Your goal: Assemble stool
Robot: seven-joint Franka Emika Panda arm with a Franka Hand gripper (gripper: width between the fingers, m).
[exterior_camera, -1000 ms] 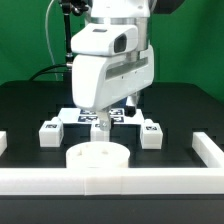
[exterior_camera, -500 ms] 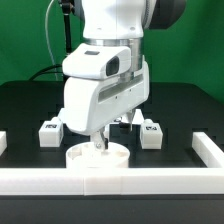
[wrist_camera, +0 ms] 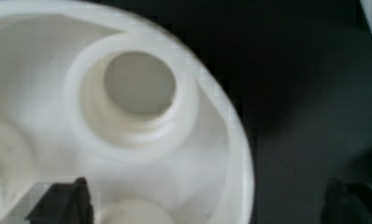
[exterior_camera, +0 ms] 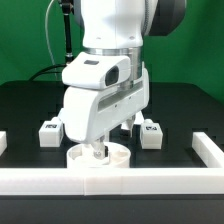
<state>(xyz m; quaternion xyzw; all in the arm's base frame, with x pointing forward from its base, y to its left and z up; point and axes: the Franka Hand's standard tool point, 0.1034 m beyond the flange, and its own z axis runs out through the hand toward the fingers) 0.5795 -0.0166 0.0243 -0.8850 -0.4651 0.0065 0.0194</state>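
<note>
Gripper (exterior_camera: 100, 151) spread wide, seat (exterior_camera: 119, 156) rim between its fingers, seat directly beneath. 1 leg (exterior_camera: 50, 133) on either side of it, the other leg (exterior_camera: 151, 134) opposite. Black desk (exterior_camera: 25, 112), green backdrop (exterior_camera: 25, 45) behind.

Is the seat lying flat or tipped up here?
Flat. The seat rests level on the table in the exterior view, and the wrist view shows its socketed face upward.

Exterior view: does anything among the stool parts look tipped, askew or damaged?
Nothing stands out. The seat lies flat behind the border rail; one leg at the exterior view's left and another leg at its right lie flat; the open gripper sits low over the seat.
</note>
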